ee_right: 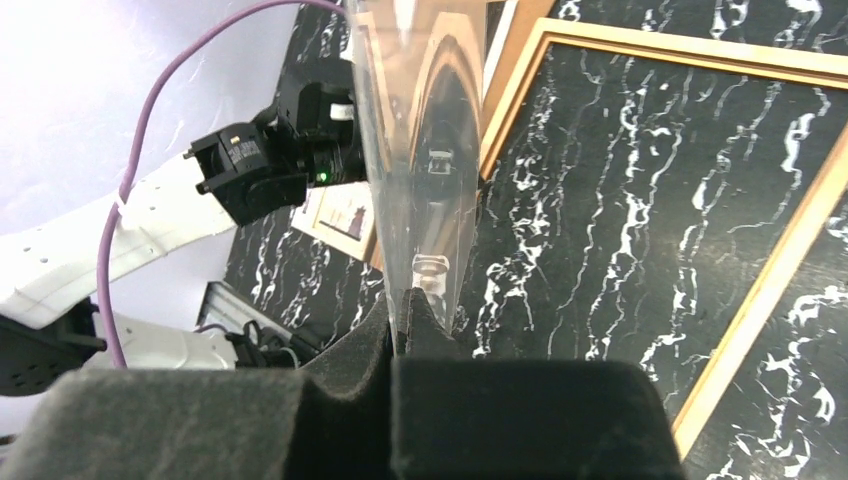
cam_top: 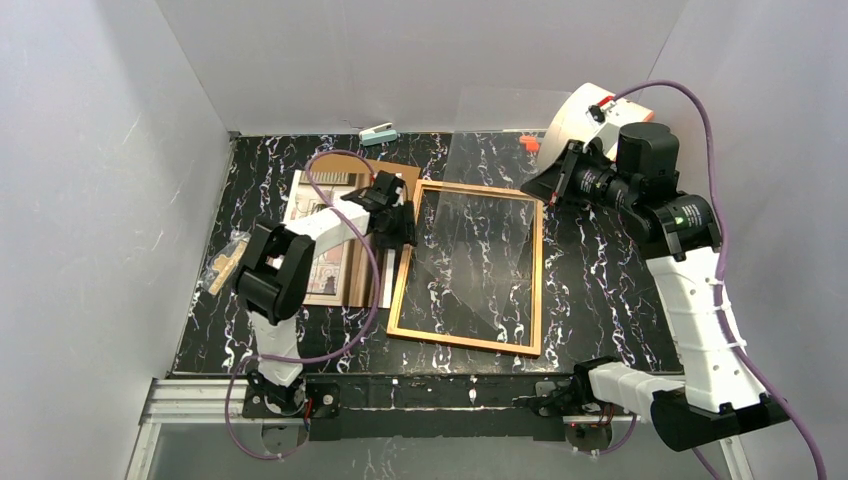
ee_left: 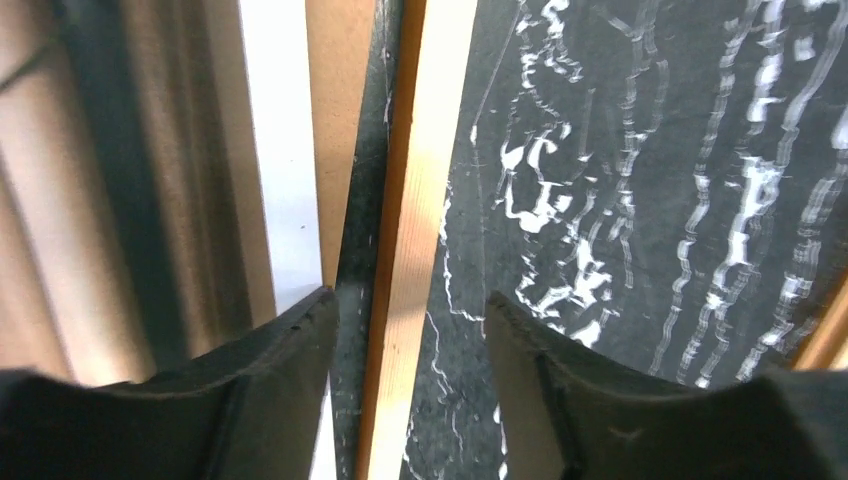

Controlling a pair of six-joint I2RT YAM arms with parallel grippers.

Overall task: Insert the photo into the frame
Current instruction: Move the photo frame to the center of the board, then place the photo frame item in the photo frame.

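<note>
The photo [cam_top: 330, 270] lies face up on the brown backing board [cam_top: 357, 270], left of the frame [cam_top: 402, 295]. Its long axis runs away from the arm bases, parallel to the frame's left rail. Only a thin strip of the surface [cam_top: 600, 280] separates board and rail.

The left tool [ee_left: 410, 310] is the nearer one. It hangs half open astride that left rail, gripping nothing, with the photo to its own left.

The frame's opening shows bare surface. Over it slants the clear sheet [ee_right: 415, 150], pinched by the closed right tool [ee_right: 415, 315] near the frame's far right corner. I judge the photo needs a short slide rightward, and the tilted sheet crowds that path.
</note>
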